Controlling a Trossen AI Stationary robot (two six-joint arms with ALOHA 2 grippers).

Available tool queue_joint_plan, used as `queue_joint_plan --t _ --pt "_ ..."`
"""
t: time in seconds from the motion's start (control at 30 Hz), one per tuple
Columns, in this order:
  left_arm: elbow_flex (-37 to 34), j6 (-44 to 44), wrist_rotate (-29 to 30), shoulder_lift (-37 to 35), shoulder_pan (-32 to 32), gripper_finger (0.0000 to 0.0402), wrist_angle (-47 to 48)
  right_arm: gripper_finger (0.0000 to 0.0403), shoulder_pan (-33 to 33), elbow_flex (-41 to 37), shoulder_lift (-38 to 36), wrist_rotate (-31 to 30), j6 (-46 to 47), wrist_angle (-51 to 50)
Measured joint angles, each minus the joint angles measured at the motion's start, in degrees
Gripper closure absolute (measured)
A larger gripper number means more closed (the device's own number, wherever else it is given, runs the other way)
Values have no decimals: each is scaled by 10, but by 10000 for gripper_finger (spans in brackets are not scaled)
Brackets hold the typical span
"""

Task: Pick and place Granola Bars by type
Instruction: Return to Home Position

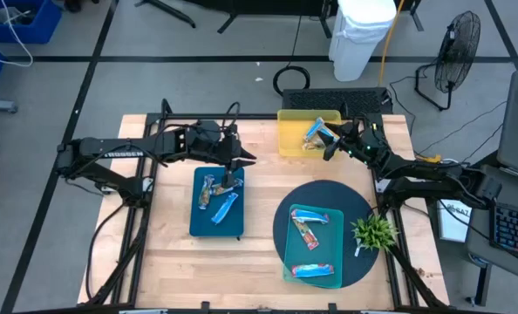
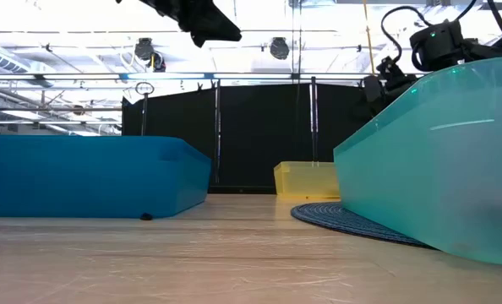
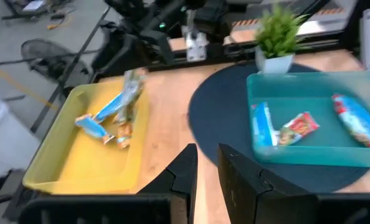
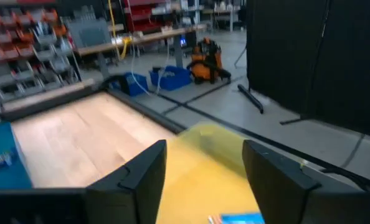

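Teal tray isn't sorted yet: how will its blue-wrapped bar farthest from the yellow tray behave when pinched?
The blue-wrapped bar looks small and flat, so it is probably light. Its glossy-looking wrapper may slip or crinkle when squeezed. Lying flat in the teal tray, it should slide, not roll, if pushed.

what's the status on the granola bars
Left claw slightly open just past blue tray. Right claw open over yellow bin. Granola bars in both and teal tray. Nothing blocking.

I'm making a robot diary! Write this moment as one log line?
left gripper: slightly open, just past blue plastic tray | right gripper: open, over yellow plastic tray | wrapped granola bars: in both trays
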State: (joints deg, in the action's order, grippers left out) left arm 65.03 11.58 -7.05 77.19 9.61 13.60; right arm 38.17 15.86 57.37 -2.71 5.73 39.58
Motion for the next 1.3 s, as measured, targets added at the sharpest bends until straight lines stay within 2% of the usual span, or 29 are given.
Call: queue_joint_plan --t 0.07,0.17,0.27,0.53,0.7,0.93,1.13,1.3 --pt "-28 1 -12 -14 0 332 -37 191 0 0 -6 0 20 14" --pt "-107 -10 -18 -64 6 332 -94 181 0 0 -23 3 44 22" --pt "-202 -36 -14 -136 19 332 -157 176 0 0 -56 40 37 -3" --pt "-427 -93 0 -351 30 332 -271 179 0 0 -187 168 31 -153" --pt "-533 -105 -3 -471 30 332 -309 186 0 -14 -288 194 39 -222" --pt "-620 -129 -4 -599 30 332 -304 188 0 -68 -451 194 49 -243" --pt "-642 -134 -4 -658 30 332 -258 188 0 -112 -568 194 54 -271" --pt "-643 -134 -4 -677 30 332 -236 188 0 -124 -569 186 40 -288"
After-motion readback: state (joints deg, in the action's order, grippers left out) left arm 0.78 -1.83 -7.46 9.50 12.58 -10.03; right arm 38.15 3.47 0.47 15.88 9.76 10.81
